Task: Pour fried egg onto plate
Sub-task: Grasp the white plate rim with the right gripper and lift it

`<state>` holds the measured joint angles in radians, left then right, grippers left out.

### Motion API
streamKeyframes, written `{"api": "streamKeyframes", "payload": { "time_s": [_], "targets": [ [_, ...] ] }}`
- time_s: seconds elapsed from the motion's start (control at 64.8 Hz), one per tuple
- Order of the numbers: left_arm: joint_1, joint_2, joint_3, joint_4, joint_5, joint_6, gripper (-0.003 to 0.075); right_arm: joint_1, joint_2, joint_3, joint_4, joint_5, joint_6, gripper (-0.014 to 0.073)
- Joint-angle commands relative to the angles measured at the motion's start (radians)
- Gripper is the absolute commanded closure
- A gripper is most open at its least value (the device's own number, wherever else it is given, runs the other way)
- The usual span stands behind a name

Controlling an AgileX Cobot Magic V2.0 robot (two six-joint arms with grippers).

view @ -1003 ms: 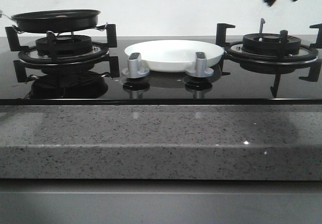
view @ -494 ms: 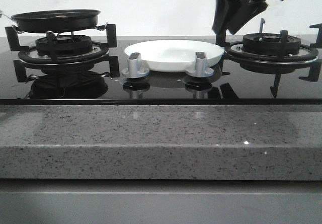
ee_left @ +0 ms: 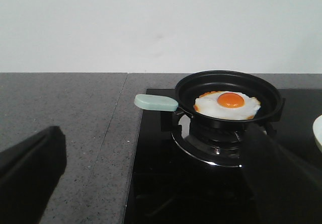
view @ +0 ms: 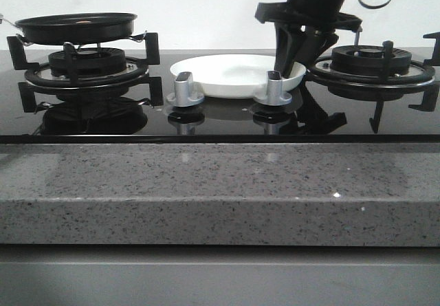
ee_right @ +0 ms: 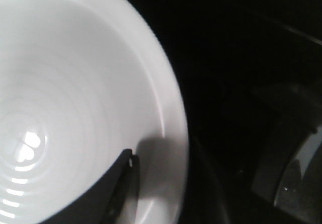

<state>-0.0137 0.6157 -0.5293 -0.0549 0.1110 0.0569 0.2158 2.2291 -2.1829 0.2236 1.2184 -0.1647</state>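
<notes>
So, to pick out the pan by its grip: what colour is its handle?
Pale mint green, on the black frying pan's handle; the left wrist view shows it best.

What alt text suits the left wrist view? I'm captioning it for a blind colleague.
A fried egg with an orange yolk lies in a black frying pan on a gas burner. The pan's pale green handle points toward a grey speckled counter.
</notes>
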Motion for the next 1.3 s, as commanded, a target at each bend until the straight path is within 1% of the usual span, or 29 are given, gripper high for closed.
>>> {"api": "streamKeyframes", "payload": {
  "time_s": [0.0,0.031,0.108,0.309,0.355,0.587,0.849,1.158,1.281],
  "targets": [
    [-0.003,0.004,-0.039,-0.007,-0.086,-0.009,0.0029,0.000,-0.056,-0.039,0.015,-0.002,-0.014,0.0310],
    [-0.003,0.004,-0.039,-0.007,-0.086,-0.009,0.0029,0.000,-0.056,-0.040,0.014,-0.002,-0.014,0.0316],
    [-0.003,0.004,-0.039,-0.007,-0.086,-0.009,0.0029,0.000,-0.057,-0.048,0.012,0.001,-0.014,0.0363],
    [-0.003,0.004,-0.039,-0.007,-0.086,-0.009,0.0029,0.000,-0.065,-0.048,0.011,0.011,-0.009,0.0628],
    [-0.003,0.004,-0.039,-0.007,-0.086,-0.009,0.0029,0.000,-0.065,-0.048,0.011,0.017,-0.004,0.0662],
    [-0.003,0.004,-0.039,-0.007,-0.086,-0.009,0.0029,-0.005,-0.069,-0.065,0.011,0.041,0.016,0.0653],
    [-0.003,0.004,-0.039,-0.007,-0.086,-0.009,0.0029,-0.023,-0.077,-0.208,0.026,0.116,0.061,0.0653],
    [-0.003,0.004,-0.039,-0.007,-0.086,-0.009,0.0029,-0.023,-0.136,-0.199,0.036,0.117,0.063,0.0653],
    [-0.003,0.004,-0.039,-0.007,-0.086,-0.009,0.0029,-0.020,-0.200,-0.117,0.095,0.117,0.015,0.0653]
  ]
}}
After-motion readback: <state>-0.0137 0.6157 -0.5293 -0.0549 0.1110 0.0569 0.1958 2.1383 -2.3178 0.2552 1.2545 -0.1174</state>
